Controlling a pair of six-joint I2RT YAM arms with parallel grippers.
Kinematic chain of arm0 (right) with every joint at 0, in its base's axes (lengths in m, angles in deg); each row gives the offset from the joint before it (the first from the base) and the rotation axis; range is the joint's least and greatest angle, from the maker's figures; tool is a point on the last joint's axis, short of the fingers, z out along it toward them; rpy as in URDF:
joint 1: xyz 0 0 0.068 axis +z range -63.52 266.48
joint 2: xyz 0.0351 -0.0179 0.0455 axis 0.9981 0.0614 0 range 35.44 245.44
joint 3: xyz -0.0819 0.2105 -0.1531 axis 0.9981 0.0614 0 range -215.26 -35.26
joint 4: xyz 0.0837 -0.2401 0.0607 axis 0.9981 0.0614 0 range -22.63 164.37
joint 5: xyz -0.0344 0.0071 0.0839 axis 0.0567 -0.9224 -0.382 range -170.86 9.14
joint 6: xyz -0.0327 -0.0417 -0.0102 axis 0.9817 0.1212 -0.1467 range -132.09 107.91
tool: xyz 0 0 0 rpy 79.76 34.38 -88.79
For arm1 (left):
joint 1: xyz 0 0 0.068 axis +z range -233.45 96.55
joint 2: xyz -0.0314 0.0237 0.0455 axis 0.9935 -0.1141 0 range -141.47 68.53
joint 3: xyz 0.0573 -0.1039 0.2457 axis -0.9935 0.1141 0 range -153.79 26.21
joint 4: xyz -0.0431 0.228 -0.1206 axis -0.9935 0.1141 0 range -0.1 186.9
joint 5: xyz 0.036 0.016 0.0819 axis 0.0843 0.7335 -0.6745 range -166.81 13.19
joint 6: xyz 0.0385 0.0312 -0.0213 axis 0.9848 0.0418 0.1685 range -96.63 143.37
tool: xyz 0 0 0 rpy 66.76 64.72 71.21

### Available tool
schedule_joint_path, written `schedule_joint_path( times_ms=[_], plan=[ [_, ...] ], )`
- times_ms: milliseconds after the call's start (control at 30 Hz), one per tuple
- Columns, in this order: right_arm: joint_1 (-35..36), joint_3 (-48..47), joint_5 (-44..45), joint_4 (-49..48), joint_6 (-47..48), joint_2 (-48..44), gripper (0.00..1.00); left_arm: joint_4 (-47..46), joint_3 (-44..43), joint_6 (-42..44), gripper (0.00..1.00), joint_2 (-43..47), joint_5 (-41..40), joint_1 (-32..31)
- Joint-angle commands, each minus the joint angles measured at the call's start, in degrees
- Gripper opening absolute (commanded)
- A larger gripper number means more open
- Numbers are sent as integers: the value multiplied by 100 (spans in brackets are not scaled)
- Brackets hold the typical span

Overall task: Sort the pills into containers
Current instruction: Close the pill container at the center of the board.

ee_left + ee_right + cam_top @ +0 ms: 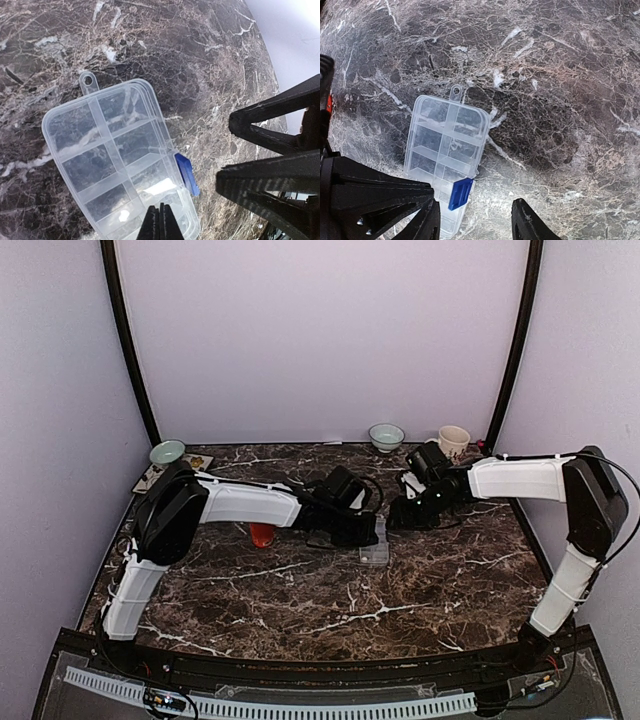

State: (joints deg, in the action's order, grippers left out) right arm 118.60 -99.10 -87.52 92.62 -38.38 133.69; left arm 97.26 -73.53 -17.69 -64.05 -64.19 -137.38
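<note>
Clear-plastic organiser box (107,150): lies flat on the dark marble table (300,600), about mid-table, directly between the two gripper heads. The transparent lid is down over two rows of small compartments. A white glint shows in one near compartment in the left wrist view; cannot tell whether it is reflection or contents.

Hanging tab (88,81): on the short end of the box that points away from both wrist cameras.

Blue latch (186,174): on the long edge facing the right arm, sticking out slightly from the side of the box.

Left gripper (160,207): fingers pressed together with no gap, nothing between them. The tips sit over the near end of the lid; contact with the lid cannot be confirmed.

Right gripper (476,202): fingers parted, holding nothing. It hovers just beside the latch edge, with the latch a little ahead of the gap and nearer the left finger.

Surroundings, overhead view:
- Orange bottle (262,533) lies on the table beneath the left forearm, apart from the box.
- Pale bowl (167,451) at the far-left corner.
- Second bowl (386,436) and a cup (453,441) along the far edge.
</note>
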Motion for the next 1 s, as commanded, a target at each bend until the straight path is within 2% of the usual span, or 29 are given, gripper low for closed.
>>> schedule_joint_path(
  times_ms=[0,667,967],
  plan=[
    [-40,6,-74,-126,-58,-145,49,523,-274,114,1,-122,91,-38],
    [-39,-147,-164,-153,97,493,49,737,-429,89,0,-203,100,-47],
    [-94,-20,22,-146,63,441,49,785,-452,106,0,-208,91,-53]
  ],
)
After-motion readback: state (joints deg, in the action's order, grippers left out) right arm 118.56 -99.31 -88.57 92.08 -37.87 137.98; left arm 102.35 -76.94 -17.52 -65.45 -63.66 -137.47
